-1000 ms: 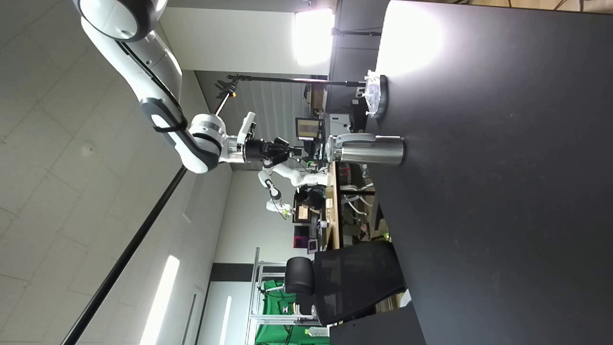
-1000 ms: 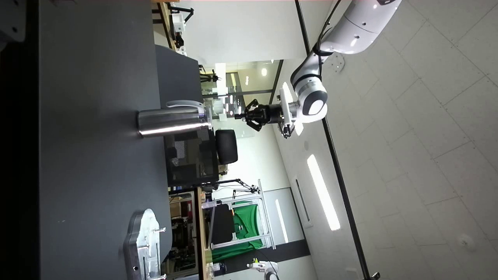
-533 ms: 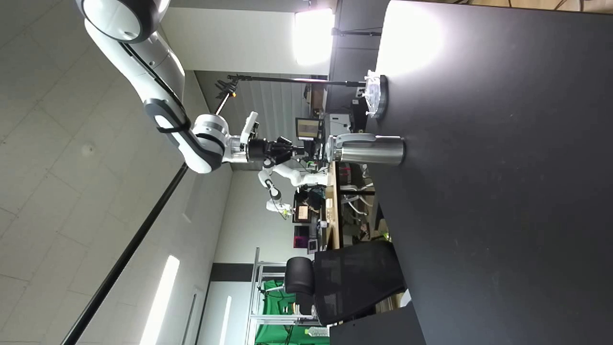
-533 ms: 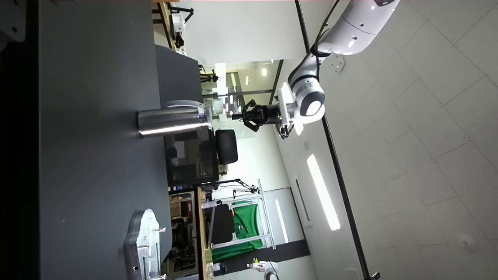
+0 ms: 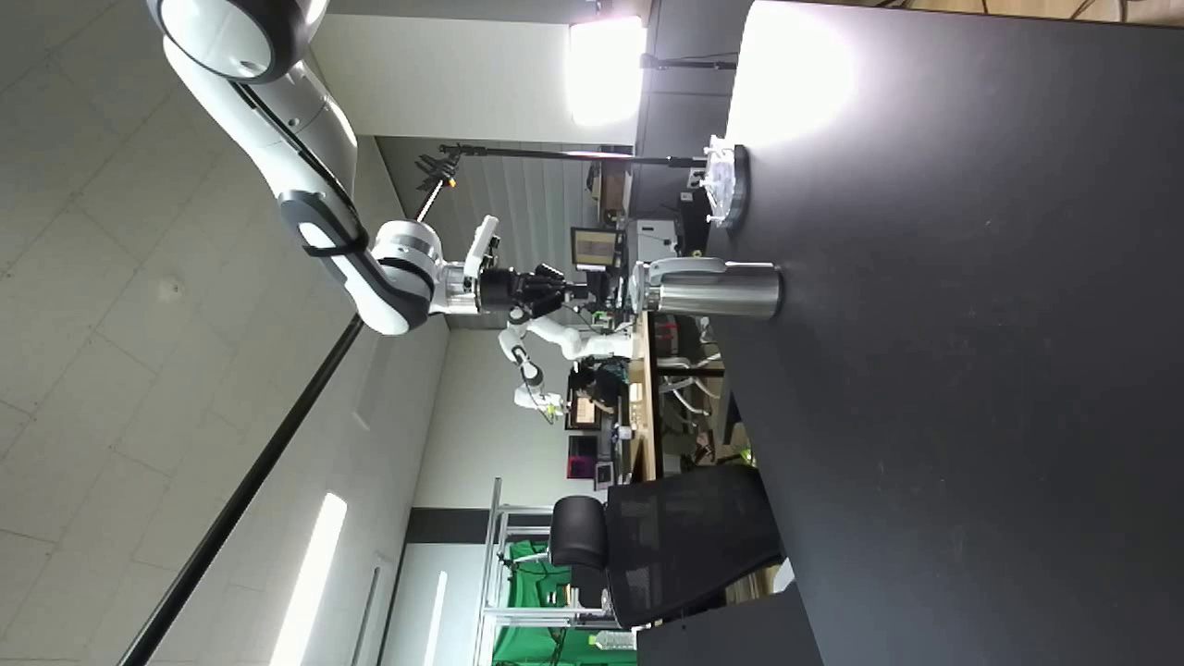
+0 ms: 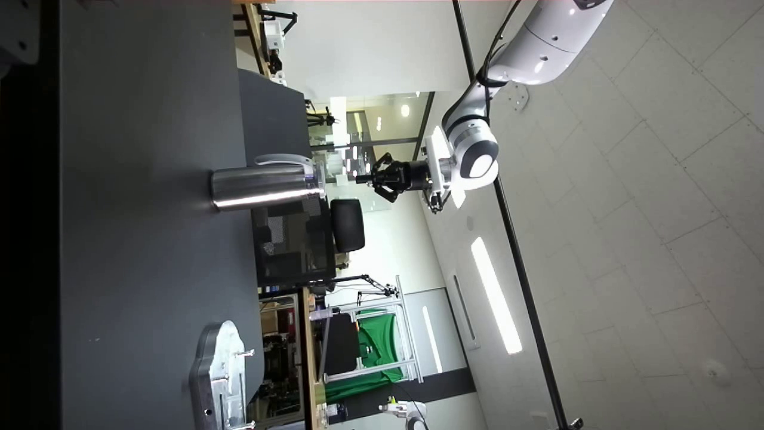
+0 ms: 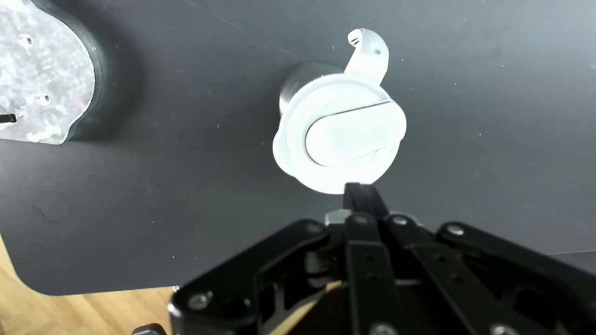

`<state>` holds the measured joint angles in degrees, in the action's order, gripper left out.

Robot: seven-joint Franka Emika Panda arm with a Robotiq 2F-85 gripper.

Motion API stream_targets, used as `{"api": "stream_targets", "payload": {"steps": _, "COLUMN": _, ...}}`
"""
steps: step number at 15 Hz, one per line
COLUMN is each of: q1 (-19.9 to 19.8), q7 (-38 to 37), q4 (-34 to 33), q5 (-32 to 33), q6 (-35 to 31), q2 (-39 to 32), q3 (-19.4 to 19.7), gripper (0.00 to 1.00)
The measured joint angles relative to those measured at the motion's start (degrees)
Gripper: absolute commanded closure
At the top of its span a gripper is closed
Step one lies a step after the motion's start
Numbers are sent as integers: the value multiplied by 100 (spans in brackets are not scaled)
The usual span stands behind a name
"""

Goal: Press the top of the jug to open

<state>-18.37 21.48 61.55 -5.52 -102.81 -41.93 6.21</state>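
The jug stands upright on the dark table and shows in both exterior views (image 5: 717, 289) (image 6: 262, 187), which are turned on their side. It is a silver metal cylinder with a pale handle (image 6: 283, 159). In the wrist view I look down on its pale round lid (image 7: 344, 135), which has a long raised tab (image 7: 356, 134) across it. My gripper (image 5: 583, 291) (image 6: 360, 179) is shut and empty, above the jug with a gap to the lid. In the wrist view its closed fingertips (image 7: 362, 187) overlap the lid's lower edge.
A metal plate on a dark base (image 5: 735, 185) (image 6: 221, 379) sits on the table, also at the upper left of the wrist view (image 7: 42, 74). The table (image 5: 971, 370) ends near the jug. A black chair (image 5: 694, 541) stands beyond the edge.
My gripper moved a little down toward the jug's lid between one second and half a second ago. Since then it has stayed still. The jug has not moved.
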Motion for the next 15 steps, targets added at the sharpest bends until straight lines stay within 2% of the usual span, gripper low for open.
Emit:
{"api": "stream_targets", "payload": {"steps": 5, "q1": 0, "q7": 29, "q4": 25, "q5": 0, "q6": -23, "q2": -3, "q3": 0, "gripper": 100}}
{"api": "stream_targets", "payload": {"steps": 15, "q1": -46, "q7": 179, "q4": 391, "q5": -19, "q6": -473, "q2": -10, "q3": 0, "gripper": 100}}
